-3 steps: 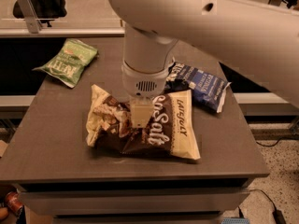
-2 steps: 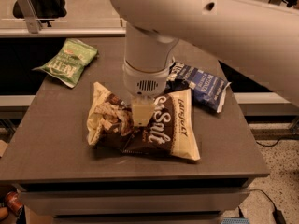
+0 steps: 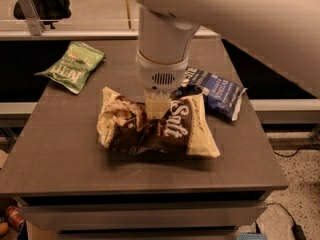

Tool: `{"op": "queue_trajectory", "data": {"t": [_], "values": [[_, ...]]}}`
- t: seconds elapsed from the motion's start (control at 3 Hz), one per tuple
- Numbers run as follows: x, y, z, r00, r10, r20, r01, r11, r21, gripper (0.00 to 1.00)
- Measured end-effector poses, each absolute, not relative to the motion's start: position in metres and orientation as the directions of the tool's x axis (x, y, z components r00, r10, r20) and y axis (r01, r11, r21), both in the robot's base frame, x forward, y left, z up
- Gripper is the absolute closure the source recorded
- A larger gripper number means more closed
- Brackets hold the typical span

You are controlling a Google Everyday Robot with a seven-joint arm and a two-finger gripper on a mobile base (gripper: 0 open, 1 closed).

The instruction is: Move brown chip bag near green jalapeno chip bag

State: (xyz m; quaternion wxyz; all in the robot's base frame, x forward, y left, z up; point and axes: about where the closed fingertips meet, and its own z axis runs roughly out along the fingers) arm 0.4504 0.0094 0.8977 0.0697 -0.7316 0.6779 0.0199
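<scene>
The gripper (image 3: 157, 109), at the middle of the brown chip bag (image 3: 175, 134), is sunk into its creases, lower end hidden. The arm (image 3: 240, 14) is cut off by the top and right edges and covers the dark blue bag's (image 3: 220, 91) left corner. Lettering on the green jalapeno chip bag (image 3: 72, 66) is illegible.

Crumpled brown chip bag (image 3: 181, 128) under gripper (image 3: 156, 107), green jalapeno chip bag (image 3: 74, 66) back-left.

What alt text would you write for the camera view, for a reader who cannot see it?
The robot's pincer is gripping the middle of a crumpled brown chip bag, lifting it off a grey table. A green jalapeno chip bag lies back left, a dark blue bag right.
</scene>
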Motion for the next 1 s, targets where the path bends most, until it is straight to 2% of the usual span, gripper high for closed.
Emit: {"op": "queue_trajectory", "data": {"t": [1.0], "values": [[0.476, 0.000, 0.978, 0.099, -0.988, -0.121, -0.977, -0.073, -0.201, 1.00]]}}
